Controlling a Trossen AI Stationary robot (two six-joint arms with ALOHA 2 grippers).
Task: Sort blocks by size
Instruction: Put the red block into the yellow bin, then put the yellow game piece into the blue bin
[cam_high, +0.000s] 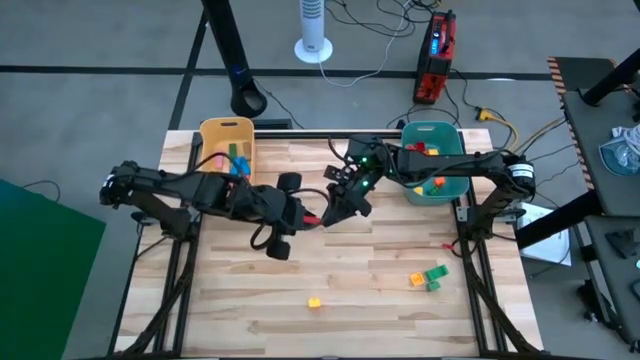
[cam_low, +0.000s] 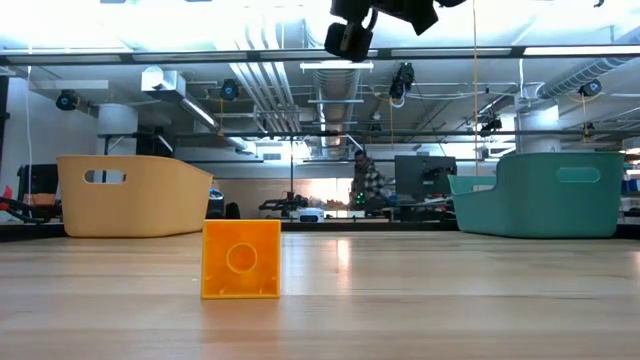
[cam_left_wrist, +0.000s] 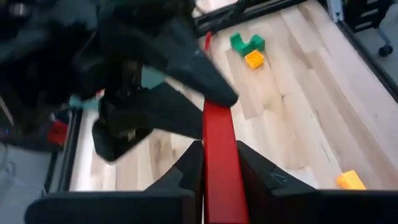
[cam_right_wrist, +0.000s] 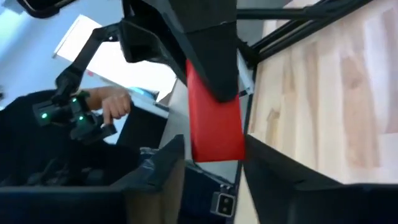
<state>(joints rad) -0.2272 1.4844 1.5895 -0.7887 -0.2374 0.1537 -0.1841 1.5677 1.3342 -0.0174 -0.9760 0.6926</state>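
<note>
A long red block (cam_high: 314, 219) hangs above the middle of the table between my two grippers. My left gripper (cam_high: 303, 216) comes from the table's left and is shut on it. My right gripper (cam_high: 331, 208) comes from the right and closes on the other end. An orange cube (cam_high: 314, 301) (cam_low: 240, 258) rests flat on the table near the front edge. Two green blocks (cam_high: 435, 275) and an orange one (cam_high: 416, 281) lie at the front right. More blocks lie in the yellow bin (cam_high: 215, 131) and the teal bin (cam_high: 455, 187). My left gripper pinches the red block's two long sides (cam_left_wrist: 219, 177) between its two fingers, at the end nearer the table's left. The fingers lie along the block, coming level from the left. The block is lifted clear of the table. My right gripper has its two fingers against the red block's sides (cam_right_wrist: 214, 146) at the opposite end, coming from the table's right. The right gripper's fingers (cam_right_wrist: 208, 56) cover the block's far part in this view. The block is clear of the table.
The yellow bin stands at the far left of the table, the teal bin at the far right. A small red piece (cam_high: 447, 245) lies near the right edge. Bare wood (cam_high: 250, 300) stretches across the front left.
</note>
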